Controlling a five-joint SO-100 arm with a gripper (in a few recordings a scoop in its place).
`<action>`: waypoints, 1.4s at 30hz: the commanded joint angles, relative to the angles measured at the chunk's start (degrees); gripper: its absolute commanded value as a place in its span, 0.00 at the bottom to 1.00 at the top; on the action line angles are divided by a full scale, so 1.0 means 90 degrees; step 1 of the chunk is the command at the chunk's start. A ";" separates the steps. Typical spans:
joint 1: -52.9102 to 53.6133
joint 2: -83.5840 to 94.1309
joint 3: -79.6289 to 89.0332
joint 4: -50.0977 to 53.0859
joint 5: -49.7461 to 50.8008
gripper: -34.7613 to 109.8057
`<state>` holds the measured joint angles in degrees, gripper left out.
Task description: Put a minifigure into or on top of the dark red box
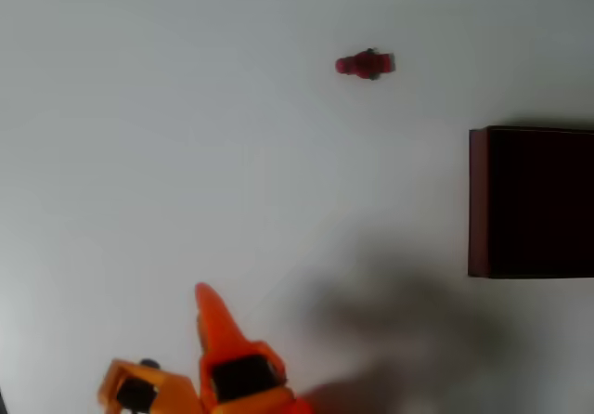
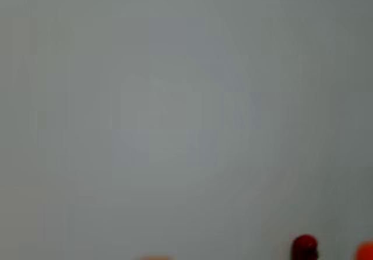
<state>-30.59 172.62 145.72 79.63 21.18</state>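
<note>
Here's your overhead view: the orange tool (image 1: 200, 295) sits low at the bottom edge, left of centre, with one pointed finger (image 1: 215, 321) aimed up the picture. You see that single tip clearly, but its partner is not clear enough to read, though the tool is partly open. Nothing sits at that tip; it is over bare white tabletop (image 1: 186, 154).

Look up and to the right: the minifigure (image 1: 366, 64) lies on its side on the tabletop, round head pointing left, blocky body to the right. It is well apart from your tool, with open tabletop between them.

Now the right edge: the dark red box (image 1: 478, 200) rests there, its maroon left wall showing and its near-black interior running out of the picture. The minifigure lies above and left of it, apart from it, not touching. A soft grey shadow (image 1: 408, 321) spreads on the tabletop below the box, right of your arm.

Switch to your wrist view: blurry, mostly pale tabletop. At the bottom right a small dark red rounded shape pokes up, likely the minifigure (image 2: 304, 247), and an orange bit of the tool's finger (image 2: 365, 251) shows at the corner just beside it.
</note>
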 commanded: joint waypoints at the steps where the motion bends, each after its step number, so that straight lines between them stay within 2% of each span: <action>1: 0.0439 -0.2334 -0.1484 0.0449 -0.0068 0.38; 9: 0.1230 -0.4199 -0.2939 0.0674 -0.0703 0.39; 20: 0.2666 -0.6514 -0.4795 0.1172 -0.2207 0.38; 28: 0.3350 -0.8867 -0.7119 0.1670 -0.2969 0.37; 42: 0.3955 -1.1826 -1.0586 0.2207 -0.3301 0.37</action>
<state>3.43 68.55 58.45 97.73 -6.77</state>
